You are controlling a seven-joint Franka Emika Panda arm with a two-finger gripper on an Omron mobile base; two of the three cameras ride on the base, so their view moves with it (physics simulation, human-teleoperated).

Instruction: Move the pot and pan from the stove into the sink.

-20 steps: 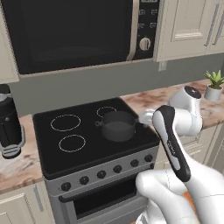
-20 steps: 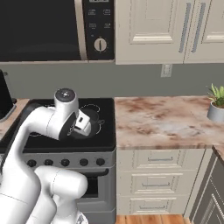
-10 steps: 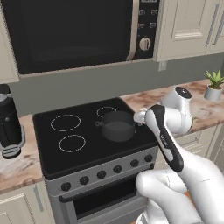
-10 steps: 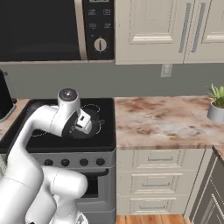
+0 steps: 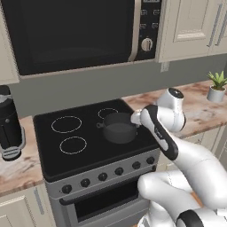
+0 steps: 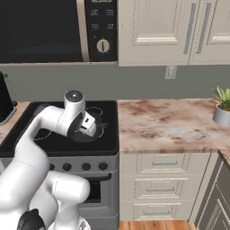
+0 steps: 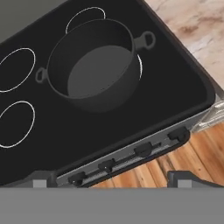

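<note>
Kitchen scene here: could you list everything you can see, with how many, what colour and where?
pot: one, dark grey, on the stove's front right burner, empty inside
stove: one, black glass top with white rings, silver front with black knobs
microwave: one, black, above the stove
counter: pinkish-brown marbled, on both sides of the stove
potted plant: one, green in a grey pot, on the right counter
dark appliance: one, black, on the counter left of the stove
cabinets: cream, above and below the counter
wall outlet: one, pale, on the grey wall
arm: one, white
tool: one, dark-tipped, open, above the stove's front edge
</note>
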